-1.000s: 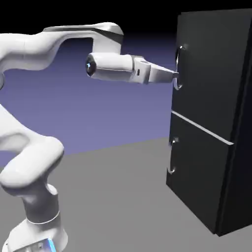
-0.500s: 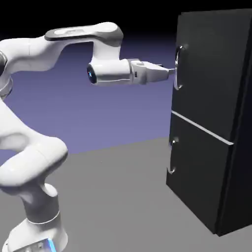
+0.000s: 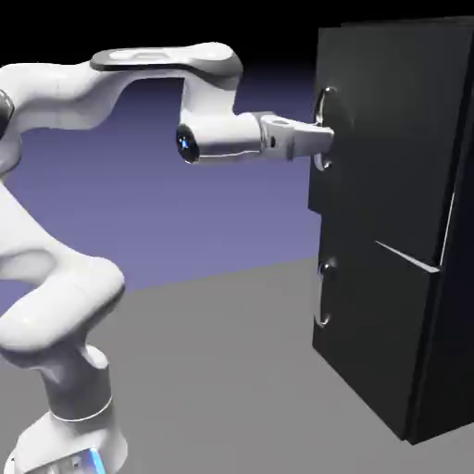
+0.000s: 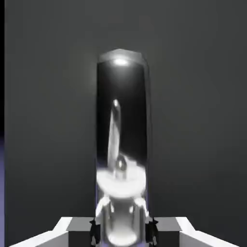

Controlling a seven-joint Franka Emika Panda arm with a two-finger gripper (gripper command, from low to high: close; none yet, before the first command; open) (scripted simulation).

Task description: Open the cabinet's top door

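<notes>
Two grey fingertips of the white robot gripper (image 4: 123, 231) are clamped on the curved silver bar handle (image 4: 121, 144), one on each side of it. The handle is fixed to the flat matte black top door (image 3: 393, 130), which stands slightly ajar on the tall black cabinet (image 3: 454, 305), its handle edge jutting past the shorter black lower door (image 3: 375, 333) toward the exterior view's left.

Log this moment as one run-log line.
white two-finger gripper: closed on curved silver bar handle | larger black upper door: slightly ajar | shorter black lower door: shut
</notes>
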